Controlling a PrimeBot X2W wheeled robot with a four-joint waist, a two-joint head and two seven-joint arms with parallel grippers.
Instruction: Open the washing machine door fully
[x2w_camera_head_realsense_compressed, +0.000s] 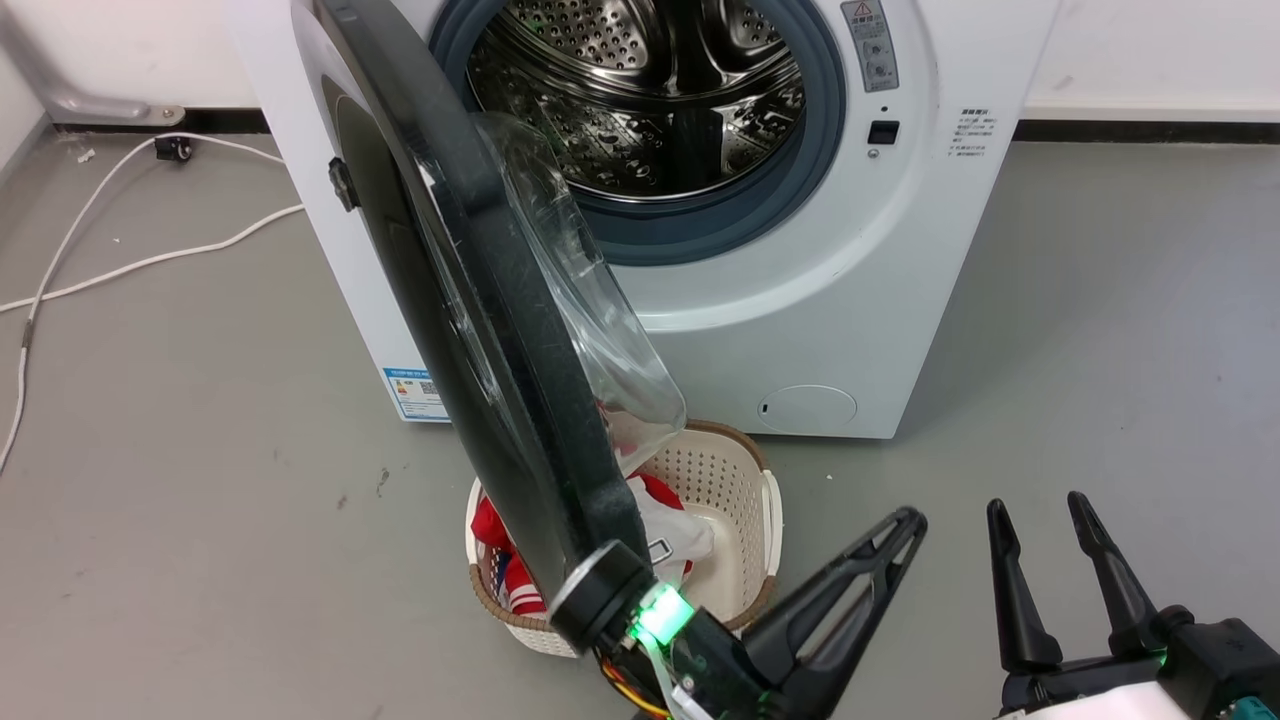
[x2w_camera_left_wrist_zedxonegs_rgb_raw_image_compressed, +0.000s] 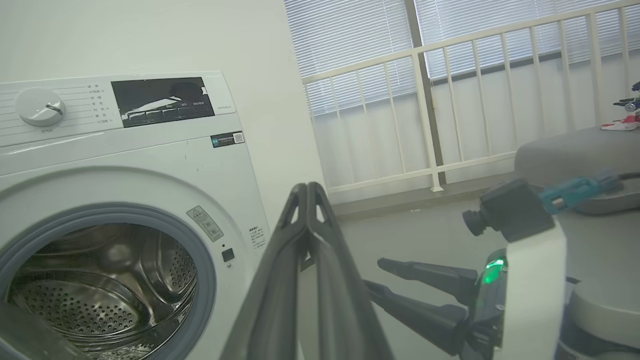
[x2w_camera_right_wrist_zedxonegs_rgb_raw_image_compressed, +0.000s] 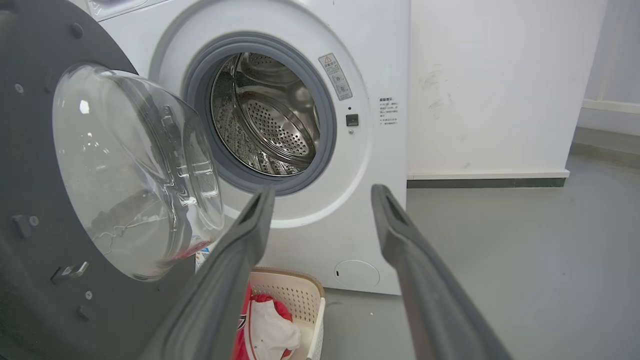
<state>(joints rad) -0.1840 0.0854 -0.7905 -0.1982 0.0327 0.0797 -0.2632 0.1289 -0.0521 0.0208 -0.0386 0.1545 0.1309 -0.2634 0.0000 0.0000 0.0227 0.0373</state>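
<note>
Beside left pincer (x2w_camera_head_realsense_compressed: 902, 528), washing machine door (x2w_camera_head_realsense_compressed: 500, 330), half-open

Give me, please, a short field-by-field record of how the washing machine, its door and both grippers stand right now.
door: washing machine door swung out, hinged on the robot's left, roughly square to the washing machine front
drum: steel drum uncovered, no laundry seen inside
left gripper: shut, empty, near the door's free edge
right gripper: open, empty
floor: basket with red and white clothes below the door
</note>
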